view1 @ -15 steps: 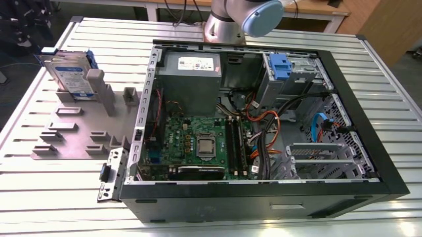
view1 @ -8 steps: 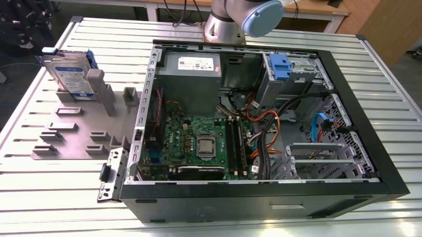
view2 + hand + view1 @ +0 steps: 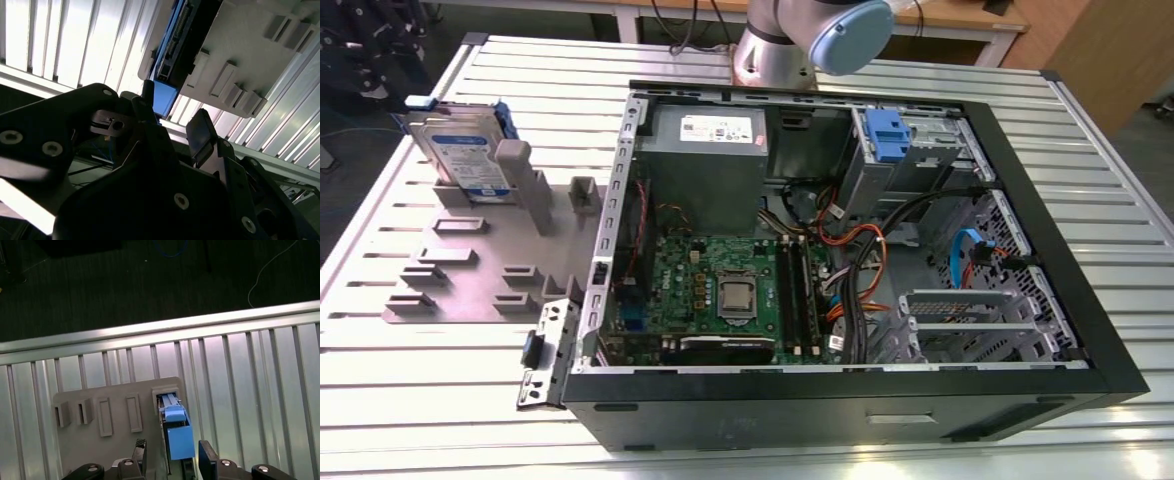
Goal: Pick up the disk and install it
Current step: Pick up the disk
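Matt black fingers (image 3: 206, 458) of the gripper (image 3: 174, 456); between them the disk (image 3: 179, 436) shows smooth blue plastic — the holder (image 3: 100, 392) under it is matt grey plastic, the table (image 3: 250, 385) beyond ribbed, shiny metal.

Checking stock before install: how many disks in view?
1 for sure: the disk stands on edge in the grey holder at the exterior view's left, outside the computer case. A blue bracket inside the case may hold another; cannot tell.

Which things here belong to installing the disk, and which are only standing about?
For the job: disk, standing in grey rack; open gripper facing it; computer case.
Just about: power supply; motherboard; slatted table.
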`<state>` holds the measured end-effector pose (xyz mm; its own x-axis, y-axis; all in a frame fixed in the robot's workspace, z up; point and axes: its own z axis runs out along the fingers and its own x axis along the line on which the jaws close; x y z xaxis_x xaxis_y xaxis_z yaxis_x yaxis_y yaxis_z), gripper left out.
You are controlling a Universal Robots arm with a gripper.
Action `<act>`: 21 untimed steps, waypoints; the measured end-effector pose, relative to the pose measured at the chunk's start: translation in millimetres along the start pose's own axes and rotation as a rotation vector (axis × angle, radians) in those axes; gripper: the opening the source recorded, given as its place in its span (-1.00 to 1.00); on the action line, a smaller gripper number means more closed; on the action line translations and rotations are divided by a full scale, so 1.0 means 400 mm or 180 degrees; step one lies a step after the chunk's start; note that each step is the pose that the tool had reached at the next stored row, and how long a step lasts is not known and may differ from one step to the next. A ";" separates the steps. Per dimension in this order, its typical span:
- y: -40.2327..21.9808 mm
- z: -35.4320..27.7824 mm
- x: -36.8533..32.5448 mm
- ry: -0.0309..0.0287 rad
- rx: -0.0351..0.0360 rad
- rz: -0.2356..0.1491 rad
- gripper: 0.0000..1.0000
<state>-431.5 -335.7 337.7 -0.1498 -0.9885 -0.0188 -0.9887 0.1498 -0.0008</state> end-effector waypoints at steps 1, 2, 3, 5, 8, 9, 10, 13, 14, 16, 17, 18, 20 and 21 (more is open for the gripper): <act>0.000 0.000 0.000 0.0000 -0.0002 0.0000 0.06; 0.000 0.000 0.000 0.0001 -0.0005 0.0000 0.06; 0.000 -0.001 0.000 0.0002 -0.0008 0.0000 0.06; 0.000 0.000 0.000 0.0002 -0.0008 0.0000 0.06; 0.000 0.002 -0.001 0.0002 -0.0008 -0.0003 0.06; 0.000 0.004 -0.002 0.0001 -0.0007 -0.0005 0.06; 0.000 0.006 -0.002 0.0000 -0.0007 -0.0008 0.06; 0.002 0.011 -0.004 0.0000 -0.0008 -0.0045 0.06; 0.002 0.014 -0.004 0.0000 -0.0008 -0.0063 0.06; 0.004 0.020 -0.005 0.0000 -0.0009 -0.0093 0.06; 0.006 0.023 -0.005 0.0000 -0.0009 -0.0105 0.06; 0.008 0.026 -0.006 0.0000 -0.0008 -0.0115 0.06; 0.010 0.029 -0.006 0.0000 -0.0009 -0.0130 0.06; 0.010 0.030 -0.006 0.0000 -0.0009 -0.0136 0.06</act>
<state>-435.2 -332.7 325.9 -0.1073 -0.9940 -0.0187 -0.9942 0.1073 0.0011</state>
